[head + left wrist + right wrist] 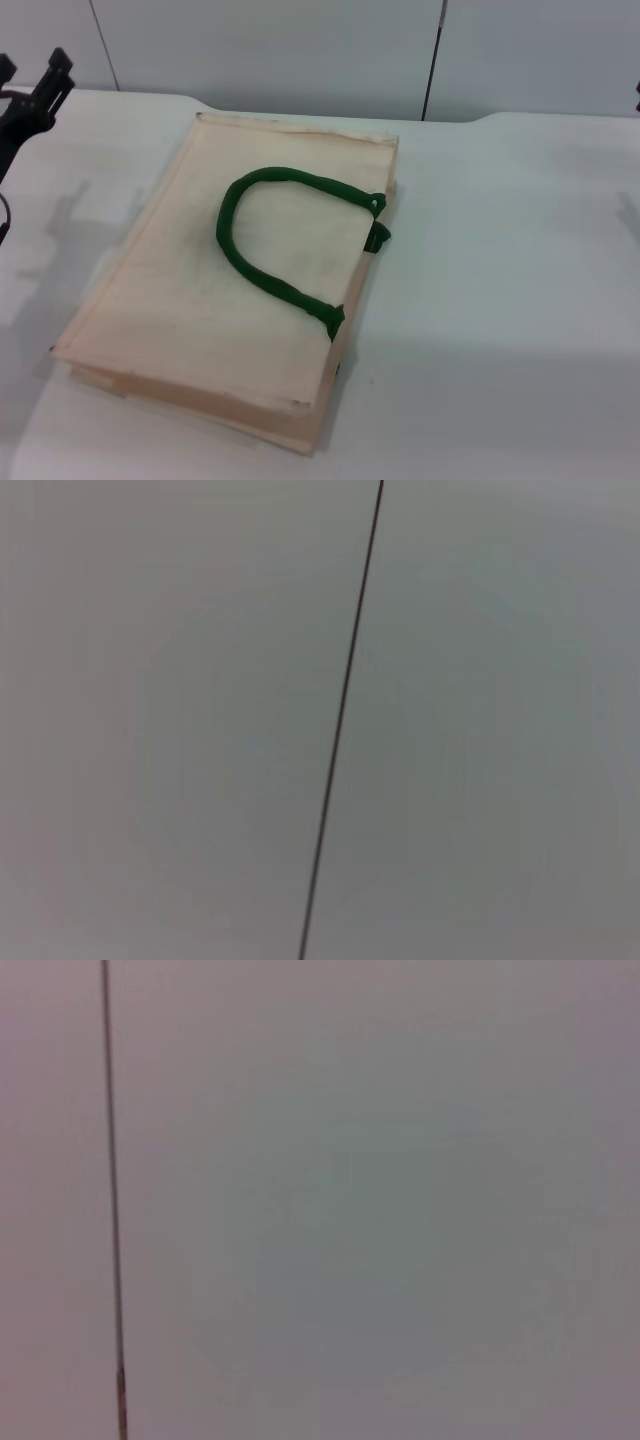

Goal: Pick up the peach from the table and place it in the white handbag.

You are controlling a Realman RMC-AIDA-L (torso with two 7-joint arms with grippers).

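The white handbag lies flat on the table at centre-left, its dark-green rope handle looped on top. The peach is out of view in every frame. My left gripper hangs raised at the far left, above the table's back-left corner and well apart from the bag, with its two black fingers spread and nothing between them. Only a dark sliver of my right arm shows at the far right edge. Both wrist views show only a plain grey wall.
A grey panelled wall with dark seams stands behind the table. The seams also show in the left wrist view and the right wrist view. Bare tabletop lies to the right of the bag.
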